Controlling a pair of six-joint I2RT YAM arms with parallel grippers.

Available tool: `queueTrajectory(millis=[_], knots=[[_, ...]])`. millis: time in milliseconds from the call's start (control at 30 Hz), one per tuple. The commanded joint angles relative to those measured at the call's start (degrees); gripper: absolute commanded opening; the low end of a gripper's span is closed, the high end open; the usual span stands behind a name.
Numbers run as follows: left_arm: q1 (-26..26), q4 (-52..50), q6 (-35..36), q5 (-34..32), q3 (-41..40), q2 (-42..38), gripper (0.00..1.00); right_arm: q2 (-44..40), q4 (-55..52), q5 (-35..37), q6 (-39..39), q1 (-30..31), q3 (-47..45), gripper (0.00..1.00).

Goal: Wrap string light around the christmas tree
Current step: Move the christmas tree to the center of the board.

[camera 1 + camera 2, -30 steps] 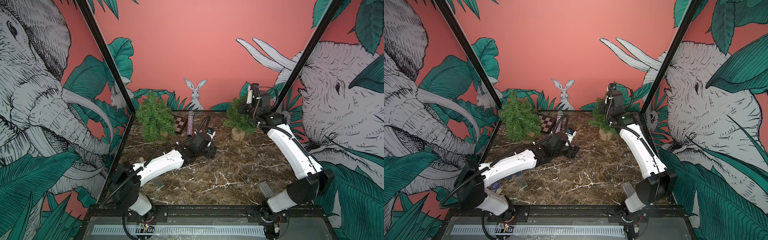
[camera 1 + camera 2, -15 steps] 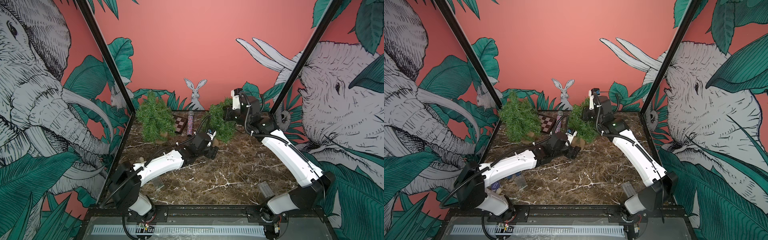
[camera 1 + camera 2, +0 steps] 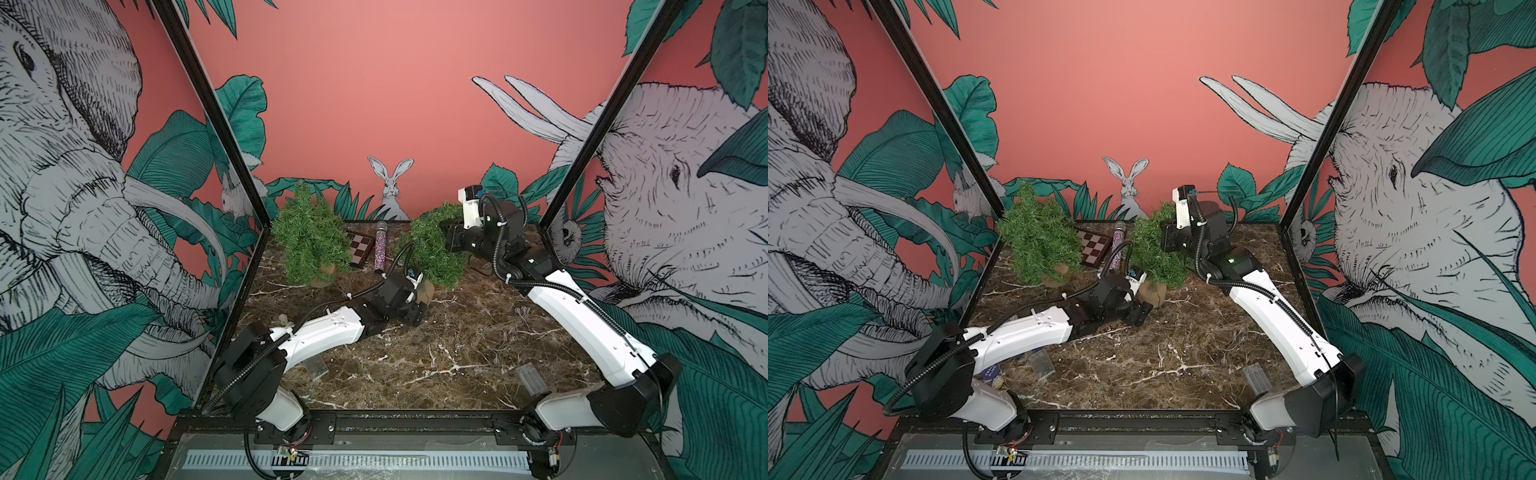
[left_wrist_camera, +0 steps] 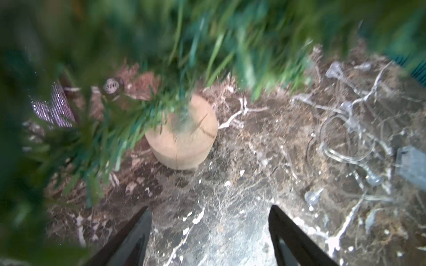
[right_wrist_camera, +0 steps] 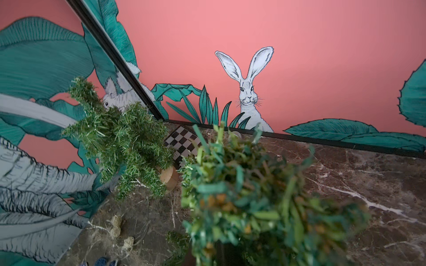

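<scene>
Tree base (image 4: 184,142), left fingers (image 4: 131,237) spread nearby (foliage (image 4: 207,34) blurred)

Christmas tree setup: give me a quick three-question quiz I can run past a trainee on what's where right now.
1. True or false: the left gripper is shut on the string light.
2. The right gripper reaches into: A, the top of a Christmas tree; B, the string light; C, nothing at all?
3. Which two items lie between that tree and the second Christmas tree?
Key: 1, false: it is open and empty, and the string light lies loose on the marble table. 2, A. 3, the checkerboard and the glittery tube.
</scene>
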Motion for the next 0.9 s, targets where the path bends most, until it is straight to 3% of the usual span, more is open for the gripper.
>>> queueTrajectory(millis=[0,367,533,633,733,867], knots=[[0.38,3.98,-1.05,0.22,-2.29,-3.21,0.81,-1.58,-1.8,-2.91,-1.24,0.25,2.24,0.19],[0.73,5.04,-0.97,0.8,-4.16,-3.4,0.81,-5.8,-7.74,-9.41,1.03,0.41,0.34,0.55],[0.82,5.26,-0.39,0.79,-3.97,-3.35,0.8,-7.99,-12.57,-15.99,2.04,0.36,1.07,0.66],[0.82,4.66,-0.05,1.05,-3.56,-3.4,0.8,-12.34,-15.47,-14.7,2.42,-0.31,-1.95,0.68],[0.73,3.7,0.22,1.35,-3.37,-3.89,0.8,-17.25,-18.09,-13.33,3.95,-3.89,-7.25,0.68],[-0.59,0.53,1.12,-1.74,-2.89,-4.79,0.8,-22.35,-18.85,-13.69,8.72,-14.89,-18.34,0.67]])
